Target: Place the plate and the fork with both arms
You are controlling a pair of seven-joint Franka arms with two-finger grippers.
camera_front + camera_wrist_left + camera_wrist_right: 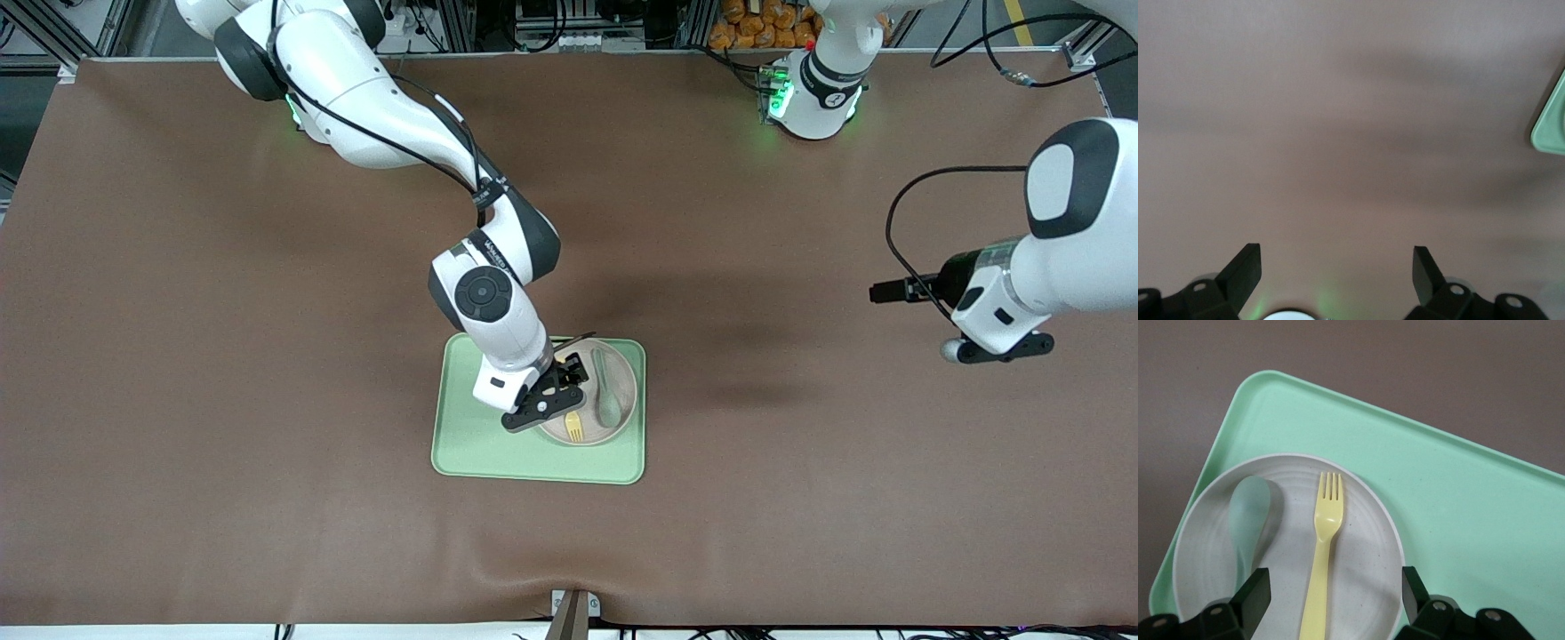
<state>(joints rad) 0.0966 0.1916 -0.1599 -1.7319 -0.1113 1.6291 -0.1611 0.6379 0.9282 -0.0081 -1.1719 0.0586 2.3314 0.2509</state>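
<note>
The cream plate (628, 374) lies on the light green tray (480, 440), at the tray's end toward the left arm. The pale yellow fork (575, 429) lies flat on the plate beside a grey-green spoon (608, 396). My right gripper (567, 382) hangs open just over the plate. In the right wrist view the fork (1323, 543) lies between the spread fingers of the right gripper (1335, 597), untouched, on the plate (1365, 587). My left gripper (889, 292) is open and empty, up over bare table near the left arm's end. In its own view the left gripper (1337, 267) shows tablecloth and a corner of the tray below it.
The brown tablecloth (267, 400) covers the whole table. The spoon (1248, 513) lies on the plate next to the fork. A corner of the tray (1551, 127) shows at the edge of the left wrist view. The tray (1458, 520) has bare room beside the plate.
</note>
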